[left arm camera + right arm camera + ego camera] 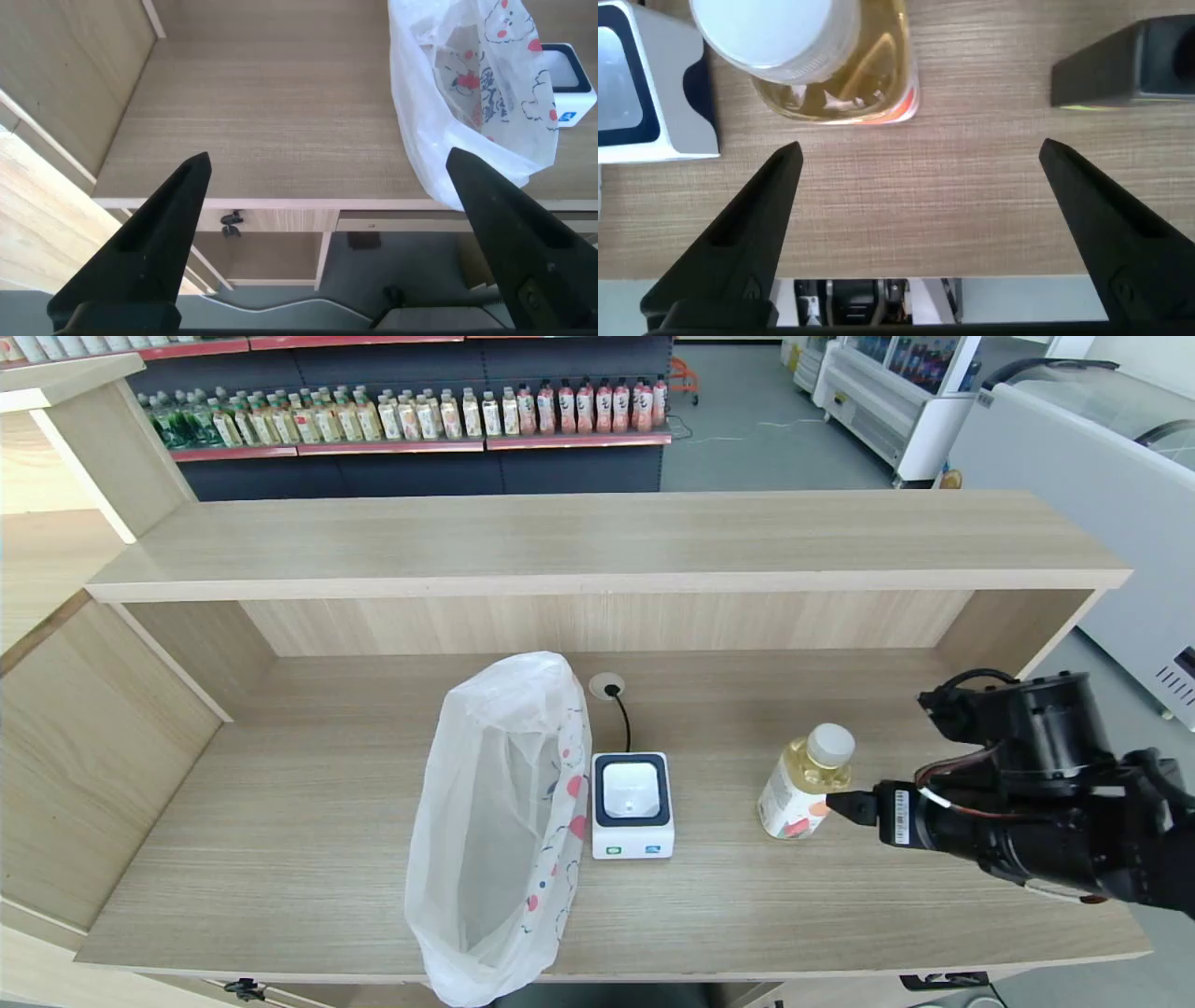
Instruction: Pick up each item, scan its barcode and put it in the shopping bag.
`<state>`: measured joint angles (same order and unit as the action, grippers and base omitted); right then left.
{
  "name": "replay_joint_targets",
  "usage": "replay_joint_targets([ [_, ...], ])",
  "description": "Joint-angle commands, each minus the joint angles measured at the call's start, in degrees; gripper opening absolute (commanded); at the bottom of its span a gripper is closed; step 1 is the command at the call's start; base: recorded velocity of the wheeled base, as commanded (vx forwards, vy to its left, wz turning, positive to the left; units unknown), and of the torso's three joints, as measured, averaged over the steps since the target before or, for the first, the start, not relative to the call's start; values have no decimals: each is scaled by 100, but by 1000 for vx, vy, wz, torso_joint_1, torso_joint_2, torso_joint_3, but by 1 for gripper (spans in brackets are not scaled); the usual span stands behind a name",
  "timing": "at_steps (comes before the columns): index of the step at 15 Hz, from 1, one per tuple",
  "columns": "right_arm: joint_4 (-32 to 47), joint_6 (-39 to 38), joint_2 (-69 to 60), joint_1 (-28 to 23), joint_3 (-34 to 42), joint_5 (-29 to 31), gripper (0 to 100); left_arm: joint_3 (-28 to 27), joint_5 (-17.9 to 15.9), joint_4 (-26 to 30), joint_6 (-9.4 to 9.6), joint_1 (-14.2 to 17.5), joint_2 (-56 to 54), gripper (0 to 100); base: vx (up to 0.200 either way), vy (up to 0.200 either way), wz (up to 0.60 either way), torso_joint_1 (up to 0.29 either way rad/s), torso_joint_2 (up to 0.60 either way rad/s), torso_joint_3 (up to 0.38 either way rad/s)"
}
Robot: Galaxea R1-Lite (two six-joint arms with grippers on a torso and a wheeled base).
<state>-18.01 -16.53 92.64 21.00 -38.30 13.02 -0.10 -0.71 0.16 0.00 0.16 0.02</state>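
Right pincer (920,151), spread wide, beside bottle (805,784); scanner (632,803), bag (504,831) beyond.

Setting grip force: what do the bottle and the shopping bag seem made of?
Bottle: likely clear, glossy plastic; the yellow liquid shows through its wall. Shopping bag: apparently thin, translucent plastic film, crinkled and slack, with printed spots.

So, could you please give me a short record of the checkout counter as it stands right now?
Shopping bag: open, standing on the counter.
Scanner: just right of the bag, window facing up.
Bottle: upright, white cap on, right of the scanner, not gripped.
Right gripper: open, close by the bottle.
Left gripper: open, in front of the counter, short of the bag.
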Motion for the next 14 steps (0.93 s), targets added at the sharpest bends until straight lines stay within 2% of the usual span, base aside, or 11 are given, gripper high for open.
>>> replay_joint_targets([
  [1,-590,1,1125,536,-2,183,100,1,0,2,0,2,-2,100,0,0,0,0,0,0],
  [5,-1944,18,2127,976,-28,711,100,1,0,2,0,2,-2,100,0,0,0,0,0,0],
  [8,-2559,124,2452,1090,-107,790,100,1,0,2,0,2,-2,100,0,0,0,0,0,0],
  [11,-2981,642,2540,1072,-283,904,100,1,0,2,0,2,-2,100,0,0,0,0,0,0],
  [14,-3095,783,2408,1046,-424,922,100,1,0,2,0,2,-2,100,0,0,0,0,0,0],
])
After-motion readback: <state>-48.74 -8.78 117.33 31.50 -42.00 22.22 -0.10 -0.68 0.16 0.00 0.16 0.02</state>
